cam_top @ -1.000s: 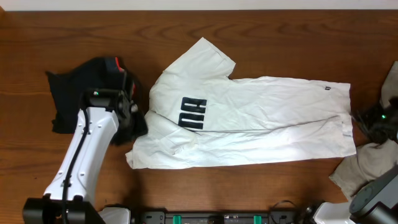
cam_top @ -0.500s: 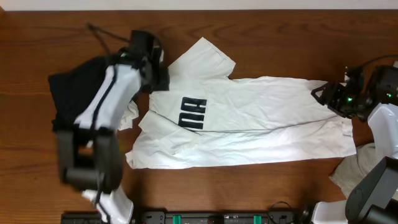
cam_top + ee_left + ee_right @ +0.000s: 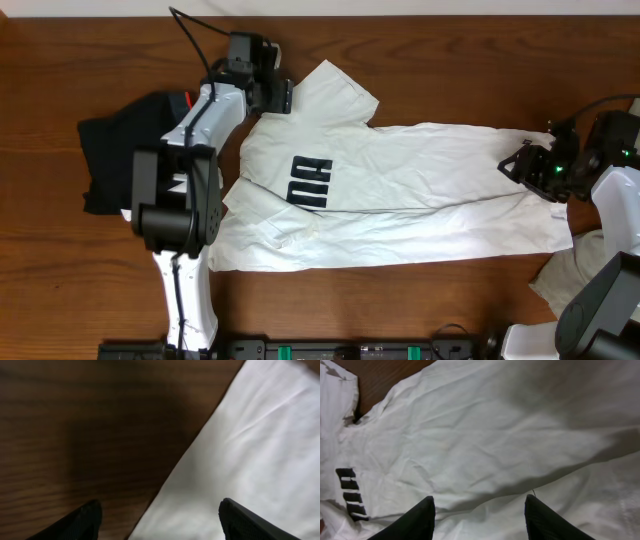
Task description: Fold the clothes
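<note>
Overhead, the white shirt (image 3: 420, 190) lies lengthwise between an open and a part-open claw: left gripper (image 3: 282, 97) at its sleeve, right gripper (image 3: 510, 166) at the opposite end.

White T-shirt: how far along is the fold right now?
Done: the white T-shirt lies spread flat, seemingly doubled once lengthwise, one sleeve showing. In hand: nothing gripped; the left gripper hovers open at the sleeve, the right gripper part open over the hem end. Left: the crosswise folds, then probably the dark garment beside it.
</note>
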Tool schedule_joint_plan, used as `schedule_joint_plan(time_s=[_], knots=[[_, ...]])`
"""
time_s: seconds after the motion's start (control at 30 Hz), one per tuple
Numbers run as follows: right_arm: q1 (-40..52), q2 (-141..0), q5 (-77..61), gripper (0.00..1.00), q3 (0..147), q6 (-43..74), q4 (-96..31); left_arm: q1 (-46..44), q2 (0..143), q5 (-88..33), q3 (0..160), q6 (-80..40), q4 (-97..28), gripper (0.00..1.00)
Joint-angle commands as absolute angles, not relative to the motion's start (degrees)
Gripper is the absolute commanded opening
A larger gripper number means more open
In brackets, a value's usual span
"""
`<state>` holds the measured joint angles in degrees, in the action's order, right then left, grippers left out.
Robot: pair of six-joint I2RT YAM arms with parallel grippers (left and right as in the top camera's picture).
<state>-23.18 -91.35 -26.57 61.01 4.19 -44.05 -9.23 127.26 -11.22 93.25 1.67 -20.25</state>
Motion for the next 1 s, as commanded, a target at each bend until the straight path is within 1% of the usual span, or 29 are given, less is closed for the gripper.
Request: schedule_joint_plan(time_s=[0.0, 0.07, 0.17, 0.37, 0.43, 0.53, 0.57, 0.63, 0.83, 0.87, 0.97], knots=[[-22.9, -90.7, -25.5, 0.55, 61.9, 2.9, -44.2, -9.3, 130.8, -10.9, 94.0, 3.9, -20.0, 0.77], [-22.9, -90.7, -25.5, 0.55, 61.9, 2.9, -44.2, -9.3, 131.7, -10.9, 94.0, 4.3, -20.1, 0.75], [-22.9, -90.6, -25.5, 0.55, 61.9, 2.9, -44.2, -9.3, 132.4, -10.9, 94.0, 4.3, -21.3, 0.66], [-22.9, -90.7, -25.5, 0.55, 61.9, 2.9, -42.2, -9.4, 132.4, -11.0, 94.0, 5.2, -27.9, 0.41], [-22.9, -90.6, -25.5, 0.55, 61.9, 2.9, -40.4, -9.4, 132.4, -11.0, 94.0, 6.2, -30.7, 0.34], [-22.9, -90.7, -24.7, 0.54, 61.9, 4.3, -37.5, -9.4, 132.3, -10.9, 94.0, 7.8, -34.1, 0.19], [-23.0, -90.7, -23.9, 0.54, 61.9, 5.2, -36.8, -9.4, 132.3, -10.9, 94.0, 7.9, -35.0, 0.09], [-23.1, -90.7, -21.6, 0.54, 61.9, 6.4, -35.2, -9.4, 131.9, -10.9, 94.1, 7.9, -36.3, 0.06], [-24.1, -91.1, -19.5, 0.54, 61.9, 8.1, -31.8, -9.3, 127.1, -10.9, 95.2, 7.9, -39.6, 0.06], [-24.3, -91.4, -19.3, 0.52, 61.9, 8.1, -31.3, -9.3, 126.0, -10.9, 95.9, 7.6, -40.2, 0.06], [-24.3, -92.5, -16.6, 0.50, 61.9, 9.3, -29.5, -9.4, 122.5, -10.9, 97.0, 6.2, -41.0, 0.06]])
